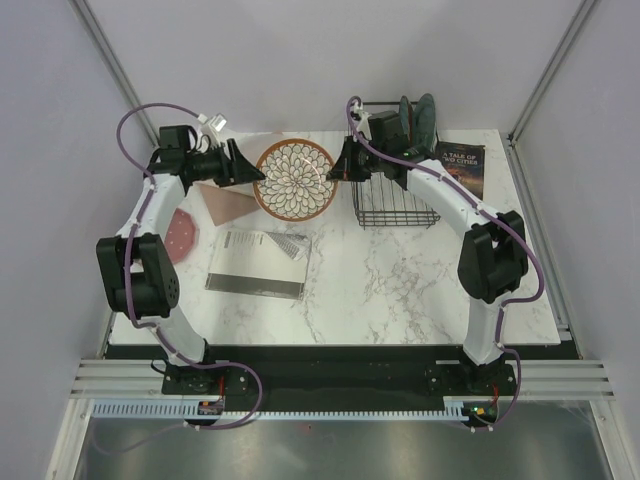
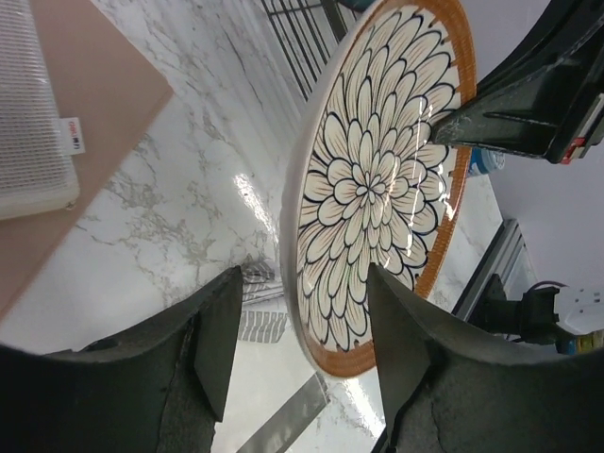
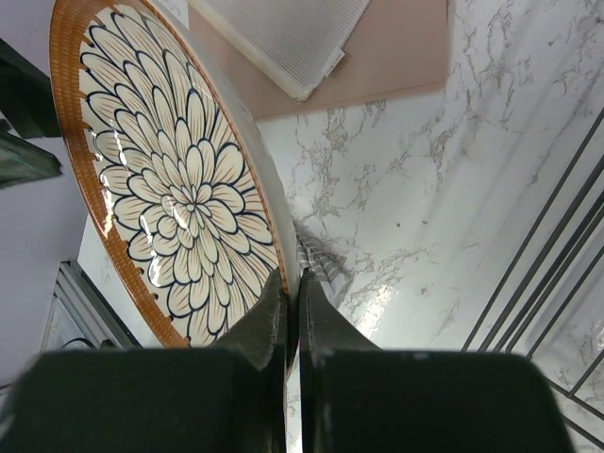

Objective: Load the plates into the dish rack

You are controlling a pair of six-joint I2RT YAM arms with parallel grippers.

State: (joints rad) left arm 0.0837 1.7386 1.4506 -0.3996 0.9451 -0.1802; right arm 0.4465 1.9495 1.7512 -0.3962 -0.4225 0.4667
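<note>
Clamping the rim of the whitish round plate with orange border and petal pattern (image 1: pixel 294 178), the right hand (image 3: pixel 291 288) is pressed shut at upper centre. The left hand (image 2: pixel 304 281) straddles the opposite rim, fingers apart. Just right of the plate, the black wire dish rack (image 1: pixel 395 205) is partly hidden by the right arm (image 1: pixel 450 200).

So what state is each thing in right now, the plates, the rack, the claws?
patterned plate: tilted, gripped at its rim.
right claw: shut on the patterned plate.
left claw: open, straddling the plate's rim.
dish rack: upright, two plates standing at its far end.
pink speckled plate: lying flat, not loaded.
</note>
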